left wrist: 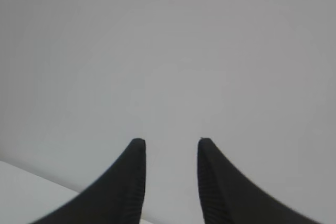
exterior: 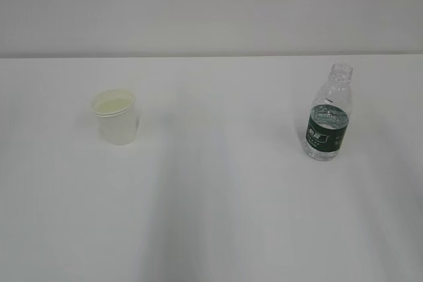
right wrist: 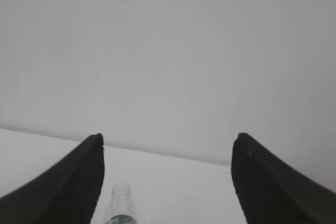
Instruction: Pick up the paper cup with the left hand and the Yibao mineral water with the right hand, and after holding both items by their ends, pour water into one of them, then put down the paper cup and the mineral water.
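Cup [exterior: 116,117] and bottle [exterior: 328,123] stand well apart on the desk [exterior: 218,216] — one per side, we judge. Left end effector [left wrist: 169,142] narrow, empty; right end effector [right wrist: 168,137] wide, empty.

A plain white table [exterior: 211,229] meets a bare pale grey wall [exterior: 211,4].

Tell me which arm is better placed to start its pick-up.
Right, probably. The right gripper has its jaws wide open and empty, and the Yibao mineral water already shows between them. The left gripper is open more narrowly, and its view shows no paper cup.
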Robot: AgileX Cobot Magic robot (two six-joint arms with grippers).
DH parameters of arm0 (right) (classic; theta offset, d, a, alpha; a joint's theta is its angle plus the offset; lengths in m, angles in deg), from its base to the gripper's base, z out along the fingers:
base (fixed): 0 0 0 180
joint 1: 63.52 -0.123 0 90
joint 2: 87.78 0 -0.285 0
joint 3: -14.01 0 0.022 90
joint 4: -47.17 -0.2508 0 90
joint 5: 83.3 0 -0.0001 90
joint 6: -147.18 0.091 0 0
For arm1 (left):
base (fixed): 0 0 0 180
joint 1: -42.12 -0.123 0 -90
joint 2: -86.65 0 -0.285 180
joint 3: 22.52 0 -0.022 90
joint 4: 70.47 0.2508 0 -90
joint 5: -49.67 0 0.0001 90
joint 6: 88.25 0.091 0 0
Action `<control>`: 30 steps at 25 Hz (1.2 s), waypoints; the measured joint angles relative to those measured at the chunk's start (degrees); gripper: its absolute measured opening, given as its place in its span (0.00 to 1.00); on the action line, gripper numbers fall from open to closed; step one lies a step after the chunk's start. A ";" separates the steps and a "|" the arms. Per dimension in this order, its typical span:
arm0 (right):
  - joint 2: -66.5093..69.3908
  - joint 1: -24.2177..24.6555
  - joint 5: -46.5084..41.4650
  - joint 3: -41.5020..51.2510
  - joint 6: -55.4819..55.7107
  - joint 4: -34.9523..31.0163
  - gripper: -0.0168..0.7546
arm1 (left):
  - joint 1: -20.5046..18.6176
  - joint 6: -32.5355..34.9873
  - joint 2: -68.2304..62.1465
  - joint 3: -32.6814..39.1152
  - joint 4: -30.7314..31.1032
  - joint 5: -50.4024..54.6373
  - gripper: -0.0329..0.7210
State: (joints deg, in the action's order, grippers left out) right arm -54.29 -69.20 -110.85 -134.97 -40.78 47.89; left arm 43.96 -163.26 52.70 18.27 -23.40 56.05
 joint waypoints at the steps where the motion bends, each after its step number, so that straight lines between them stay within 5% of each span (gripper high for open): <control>1: -0.91 0.00 -1.71 0.00 1.03 0.99 0.76 | 0.72 0.00 0.87 0.00 0.27 1.03 0.36; 10: -7.57 0.00 -14.44 -3.05 3.77 7.69 0.76 | 6.76 10.27 4.19 0.00 -3.11 15.15 0.36; 20: -11.56 0.00 -26.69 -9.35 4.63 7.52 0.76 | 8.29 49.64 7.16 -1.58 -32.42 28.93 0.36; 30: -22.11 0.00 -43.02 -10.33 4.77 4.31 0.76 | 8.38 66.95 18.72 -5.43 -47.47 48.81 0.36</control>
State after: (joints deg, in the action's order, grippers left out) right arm -76.41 -69.20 -153.87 -145.29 -36.01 52.20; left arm 52.34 -96.30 71.42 12.84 -70.88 104.86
